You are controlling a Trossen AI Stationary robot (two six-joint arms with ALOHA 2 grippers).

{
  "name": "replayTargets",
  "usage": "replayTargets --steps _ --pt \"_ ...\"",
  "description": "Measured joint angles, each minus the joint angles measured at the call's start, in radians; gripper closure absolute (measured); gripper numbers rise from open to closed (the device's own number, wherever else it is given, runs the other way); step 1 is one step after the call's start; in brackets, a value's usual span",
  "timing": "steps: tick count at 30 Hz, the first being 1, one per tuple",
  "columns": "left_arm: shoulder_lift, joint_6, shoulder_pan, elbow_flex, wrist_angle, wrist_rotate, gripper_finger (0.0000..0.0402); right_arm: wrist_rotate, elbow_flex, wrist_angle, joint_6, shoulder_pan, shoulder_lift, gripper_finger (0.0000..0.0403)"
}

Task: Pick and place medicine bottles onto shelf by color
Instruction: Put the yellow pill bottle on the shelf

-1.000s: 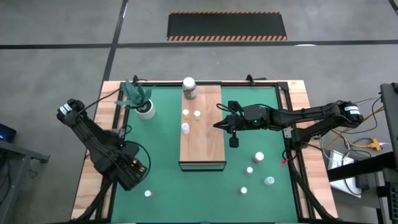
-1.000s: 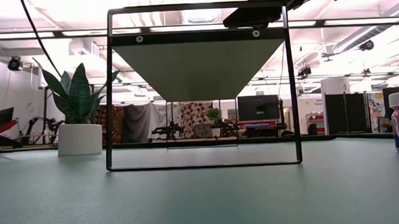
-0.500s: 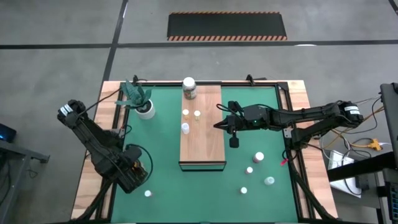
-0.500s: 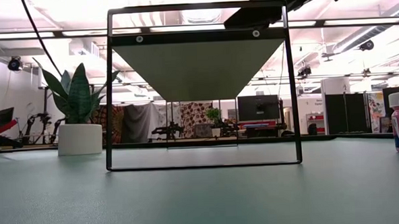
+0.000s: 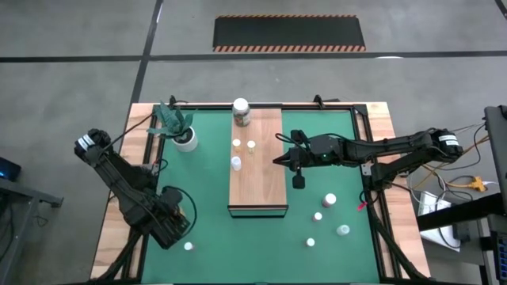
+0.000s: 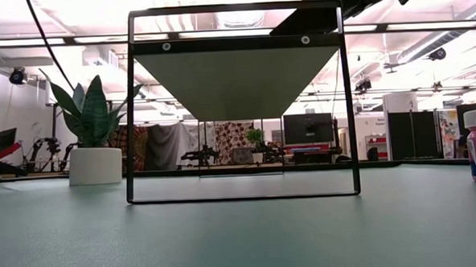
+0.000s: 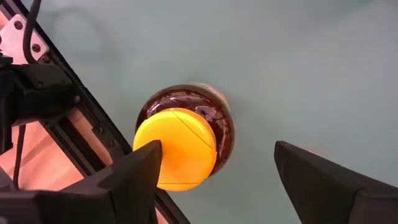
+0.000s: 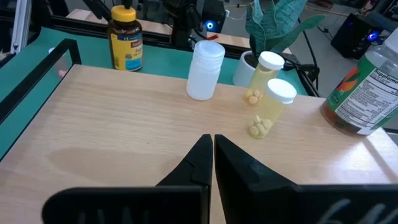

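In the left wrist view, the amber jar with a yellow lid (image 7: 180,146) stands on the green mat. My left gripper (image 7: 217,147) is open above it, one finger by the lid's edge and the other well clear. I cannot tell whether the near finger touches it. In the high view my left gripper (image 5: 170,222) hides the jar. My right gripper (image 8: 212,138) is shut and empty over the wooden shelf (image 5: 257,178), near its right edge (image 5: 279,160). A white-lidded jar (image 5: 241,112) and three small bottles (image 5: 237,161) stand on the shelf.
Several small bottles (image 5: 329,200) stand on the mat right of the shelf, and one (image 5: 188,246) stands near the front left. A potted plant (image 5: 183,133) stands at the far left. In the low view the shelf's black frame (image 6: 132,114) stands mid-table.
My left gripper has shifted a little toward the table's near edge. My right arm has kept still.
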Motion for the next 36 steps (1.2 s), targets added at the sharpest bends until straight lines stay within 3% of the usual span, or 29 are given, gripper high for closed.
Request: replayTargets --steps 7,13,22,26,32,36 --pt "-0.003 0.002 0.000 0.048 -0.037 0.006 0.0109 0.000 0.000 0.009 0.000 0.000 0.000 0.0394" --pt "-0.003 0.011 -0.003 0.020 -0.110 0.018 0.0109 0.000 0.000 0.008 0.010 0.000 0.000 0.0394" --pt "0.001 0.035 -0.006 -0.055 -0.024 0.018 0.0111 0.000 -0.001 0.008 0.018 0.000 0.004 0.0394" --pt "0.002 0.035 -0.006 -0.057 -0.023 0.018 0.0137 -0.001 -0.001 0.000 0.018 0.000 0.005 0.0394" --pt "0.002 0.016 -0.006 -0.057 -0.022 0.020 0.0205 -0.001 -0.003 0.000 0.007 0.000 0.005 0.0394" --pt "0.002 -0.010 -0.006 -0.057 -0.024 0.020 0.0208 -0.001 -0.003 0.000 0.007 0.000 0.005 0.0394"
